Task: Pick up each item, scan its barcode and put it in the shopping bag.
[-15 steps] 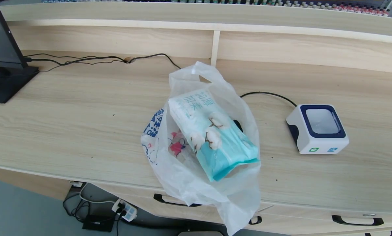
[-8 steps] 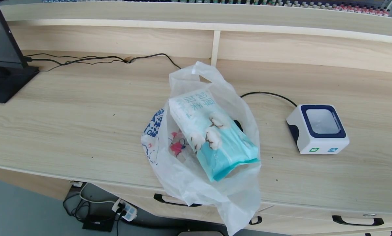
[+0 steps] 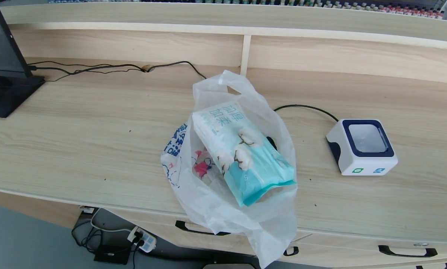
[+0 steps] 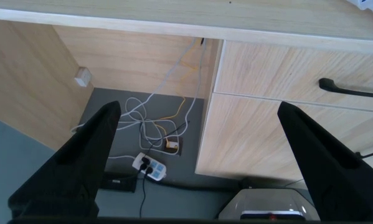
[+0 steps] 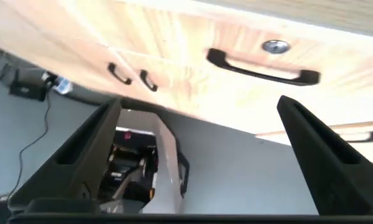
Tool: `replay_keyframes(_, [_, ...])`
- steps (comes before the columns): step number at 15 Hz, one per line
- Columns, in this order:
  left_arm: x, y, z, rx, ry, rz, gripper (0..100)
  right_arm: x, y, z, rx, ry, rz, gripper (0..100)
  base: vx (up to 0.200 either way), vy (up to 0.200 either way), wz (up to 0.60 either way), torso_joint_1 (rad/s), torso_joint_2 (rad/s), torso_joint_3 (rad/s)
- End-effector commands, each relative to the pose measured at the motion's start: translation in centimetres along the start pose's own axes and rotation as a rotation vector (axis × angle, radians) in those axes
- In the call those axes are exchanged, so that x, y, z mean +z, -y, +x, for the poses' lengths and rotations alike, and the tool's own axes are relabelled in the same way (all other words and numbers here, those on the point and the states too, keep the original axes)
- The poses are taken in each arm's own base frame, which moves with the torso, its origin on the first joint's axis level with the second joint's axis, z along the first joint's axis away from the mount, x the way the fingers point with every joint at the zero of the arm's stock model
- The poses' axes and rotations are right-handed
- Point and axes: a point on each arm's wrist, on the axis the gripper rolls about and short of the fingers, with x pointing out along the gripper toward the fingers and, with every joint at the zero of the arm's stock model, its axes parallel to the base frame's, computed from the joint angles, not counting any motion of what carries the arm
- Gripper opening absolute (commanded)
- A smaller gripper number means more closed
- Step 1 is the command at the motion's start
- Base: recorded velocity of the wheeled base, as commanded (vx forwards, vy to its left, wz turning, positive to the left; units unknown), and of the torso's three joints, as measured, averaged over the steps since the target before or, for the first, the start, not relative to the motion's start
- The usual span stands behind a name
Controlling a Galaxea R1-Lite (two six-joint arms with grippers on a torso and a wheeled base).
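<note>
Tissue pack hasn't moved: it sits in shopping bag (image 3: 223, 215), left gripper (image 4: 198, 109) and right gripper (image 5: 198, 102) spread.

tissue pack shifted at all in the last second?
No. The tissue pack lies in the shopping bag at the same spot and angle, with the same gap to the scanner.

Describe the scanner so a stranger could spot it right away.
On the wooden counter, look right of the plastic shopping bag. The scanner is the white box with a blue-framed glass window on top, trailing a black cable.
</note>
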Motion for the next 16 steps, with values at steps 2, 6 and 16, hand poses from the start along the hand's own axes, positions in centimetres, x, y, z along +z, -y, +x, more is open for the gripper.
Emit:
replay_keyframes(2, [-0.01,0.0,0.0,0.0,-0.001,-0.001,100,-0.69,-0.32,-1.73,-0.185,0.24,0.008,100,0.0,0.0,0.0,0.0,0.0,0.0])
replay_keyframes(6, [-0.01,0.0,0.0,0.0,-0.001,-0.001,100,-0.93,-0.28,-2.09,-0.126,0.293,-0.002,100,0.0,0.0,0.0,0.0,0.0,0.0])
replay_keyframes(16, [-0.01,0.0,0.01,0.0,-0.002,-0.009,100,-1.06,-0.32,-2.23,-0.128,0.316,0.036,100,0.0,0.0,0.0,0.0,0.0,0.0])
